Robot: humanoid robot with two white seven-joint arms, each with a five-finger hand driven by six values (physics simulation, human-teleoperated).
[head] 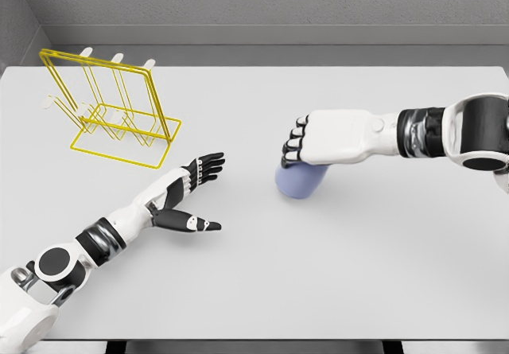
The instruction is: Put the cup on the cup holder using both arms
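Across the whole lower part of the head view lies a pale grey table (374, 274), the largest thing in sight, with a dark grey wall behind its far edge. Everything else rests on or hangs over this surface.

The right arm (445, 127) comes in from the right edge, a white forearm with black joint bands, reaching leftward to about the middle of the table. The left arm (103, 239) enters from the lower left corner and stretches diagonally up and to the right.

Toward the far left corner of the table stands the cup holder (111, 103), a frame of thin yellow wire with a flat rectangular base and upright loops, topped by pale pegs that point up and back. It is well apart from the right hand but close to the left.

The right hand (314, 143) sits palm down over the cup (301, 181), its dark-jointed fingers (293, 153) curled over the cup's upper left side. It appears to be closed around the cup, though the contact on the underside is hidden by the hand itself.

The left hand (195, 191) holds nothing; its fingers are stretched out and spread, the thumb splayed away below them, pointing toward the cup but clearly short of it.

The cup, lavender blue and rounded, lies near the middle of the table, just under the right hand, far from the yellow holder.
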